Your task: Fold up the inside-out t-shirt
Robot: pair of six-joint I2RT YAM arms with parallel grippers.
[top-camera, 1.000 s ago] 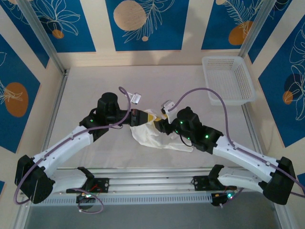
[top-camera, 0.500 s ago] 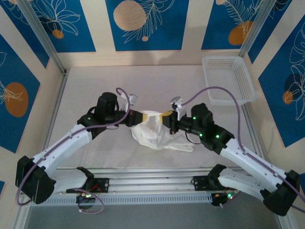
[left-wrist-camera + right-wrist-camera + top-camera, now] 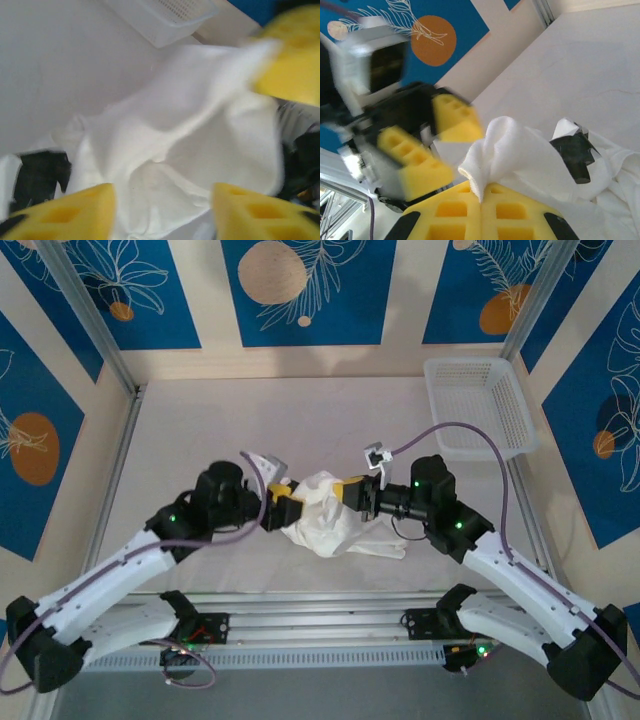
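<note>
Top external view puts the wrinkled, inside-out white cotton t-shirt (image 3: 330, 518) in a bunched heap at the middle of the pale table (image 3: 180, 430). The white plastic lattice basket (image 3: 480, 405) sits well apart at two o'clock. You look to be regrasping to spread the heap, and nothing is folded yet. To do this well, hold one firm pinch while the other arm seeks a hem or sleeve edge rather than a wad of mid-cloth. Then draw the two grips apart, level and low. Your right gripper (image 3: 481, 200), on the heap's three o'clock side, has its yellow pads (image 3: 515, 210) pressed together on a raised fold of the shirt. Your left gripper (image 3: 162, 215), at nine o'clock, stands partly open, with cloth lying loose in the gap and nothing clamped.
</note>
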